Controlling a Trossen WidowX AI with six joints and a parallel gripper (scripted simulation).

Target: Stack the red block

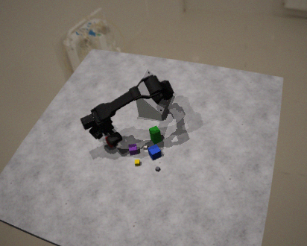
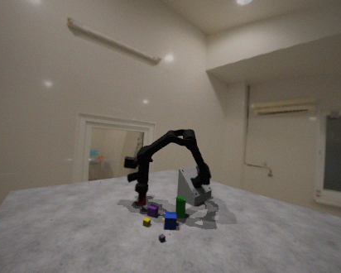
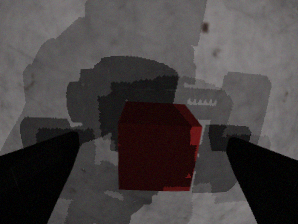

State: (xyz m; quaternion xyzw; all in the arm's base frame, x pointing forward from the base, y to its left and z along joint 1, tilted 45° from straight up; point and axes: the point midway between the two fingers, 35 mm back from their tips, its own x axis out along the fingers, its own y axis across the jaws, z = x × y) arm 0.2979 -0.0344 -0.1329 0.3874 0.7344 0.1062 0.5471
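Observation:
The red block (image 3: 158, 145) (image 2: 141, 203) lies on the table, and my open gripper (image 3: 149, 183) (image 1: 111, 139) (image 2: 141, 198) is lowered around it, one dark finger on each side with gaps to the block. In the top and exterior views the fingers mostly hide the block. The green tower (image 1: 155, 134) (image 2: 180, 207) stands upright to the right of the gripper, well apart from it.
A purple cube (image 1: 133, 149) (image 2: 152, 211) lies just right of the gripper. A blue cube (image 1: 154, 152) (image 2: 170, 220) sits in front of the tower. A small yellow cube (image 1: 137, 162) (image 2: 146, 222) and a tiny grey cube (image 1: 158, 168) (image 2: 162, 237) lie nearer the front. The arm's grey base wedge (image 1: 147, 108) (image 2: 189, 188) stands behind.

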